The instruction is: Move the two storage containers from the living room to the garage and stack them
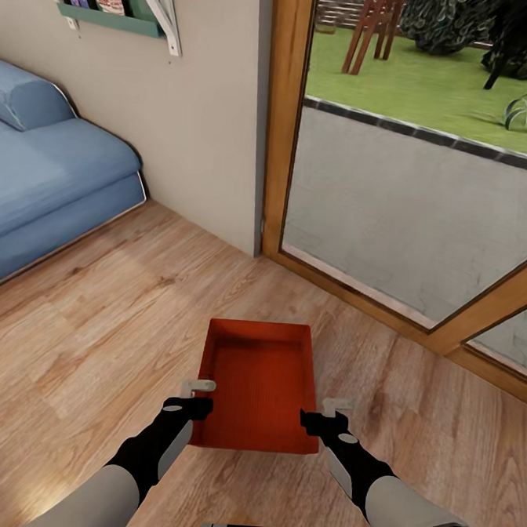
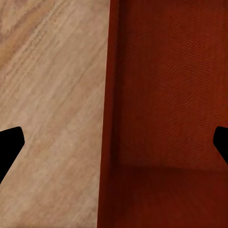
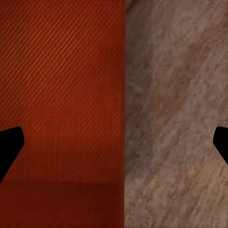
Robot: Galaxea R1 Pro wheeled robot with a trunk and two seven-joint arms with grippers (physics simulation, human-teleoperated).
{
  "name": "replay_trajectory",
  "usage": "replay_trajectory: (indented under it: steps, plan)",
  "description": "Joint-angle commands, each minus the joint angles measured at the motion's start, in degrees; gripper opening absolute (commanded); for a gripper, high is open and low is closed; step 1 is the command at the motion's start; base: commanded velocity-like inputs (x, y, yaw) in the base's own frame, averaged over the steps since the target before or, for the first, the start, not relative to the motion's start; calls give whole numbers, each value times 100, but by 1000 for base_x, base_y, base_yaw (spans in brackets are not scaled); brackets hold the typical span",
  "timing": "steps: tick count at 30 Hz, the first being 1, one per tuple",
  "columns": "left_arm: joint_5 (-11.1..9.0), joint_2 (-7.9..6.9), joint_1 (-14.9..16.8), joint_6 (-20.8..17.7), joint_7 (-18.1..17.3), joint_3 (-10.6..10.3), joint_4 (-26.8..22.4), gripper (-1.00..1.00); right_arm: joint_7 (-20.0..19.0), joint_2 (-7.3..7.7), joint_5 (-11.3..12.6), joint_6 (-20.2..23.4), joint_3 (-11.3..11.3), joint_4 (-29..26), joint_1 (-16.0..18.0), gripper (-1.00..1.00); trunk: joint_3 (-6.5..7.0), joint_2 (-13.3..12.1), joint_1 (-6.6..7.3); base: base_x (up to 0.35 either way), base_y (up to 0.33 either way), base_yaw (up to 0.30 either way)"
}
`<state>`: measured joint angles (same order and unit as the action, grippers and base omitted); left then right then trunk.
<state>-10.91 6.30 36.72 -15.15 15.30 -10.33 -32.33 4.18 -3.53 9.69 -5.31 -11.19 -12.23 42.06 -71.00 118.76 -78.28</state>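
Your left gripper (image 1: 199, 396) and right gripper (image 1: 328, 413) sit on opposite long sides of one orange-red storage container (image 1: 259, 385), which lies directly between them over the light wood-plank floor (image 1: 94, 322) of the living room. Each gripper straddles a side wall of the bin. In the left wrist view, the container's wall edge (image 2: 111, 114) runs between the two dark fingertips (image 2: 9, 147), one tip over the wood floor (image 2: 52, 95), the other over the bin's inside. In the right wrist view, it is the same: the wall edge (image 3: 124, 114) lies between the fingertips (image 3: 9, 147), with the red interior at one tip and the floor (image 3: 175, 118) at the other. In both wrist views the fingers stand wide apart with a clear gap to the wall, so your jaws are spread and not clamped on it.

Beyond the bin, ahead of both grippers, a wood-framed glass door (image 1: 285, 123) gives onto paving and lawn. Off past your left gripper, well apart, is the blue sofa (image 1: 42, 169), with a wall shelf (image 1: 116, 6) above it.
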Motion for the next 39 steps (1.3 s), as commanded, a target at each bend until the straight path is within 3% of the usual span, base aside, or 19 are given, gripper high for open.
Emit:
replay_trajectory:
  steps: [1,16,39]
  plan:
    - [-60,-6,2,-23,51,-39,-10,100,27,1,59,-22,-49,5,4,100,-3,1,1,0,0,0]
    - [-60,-11,2,-57,35,-34,-1,100,14,6,59,-22,-58,5,4,100,-3,1,1,47,20,0]
    - [-60,-158,2,-67,15,-45,-6,100,-1,68,50,-23,-67,5,4,100,-3,1,1,7,1,0]
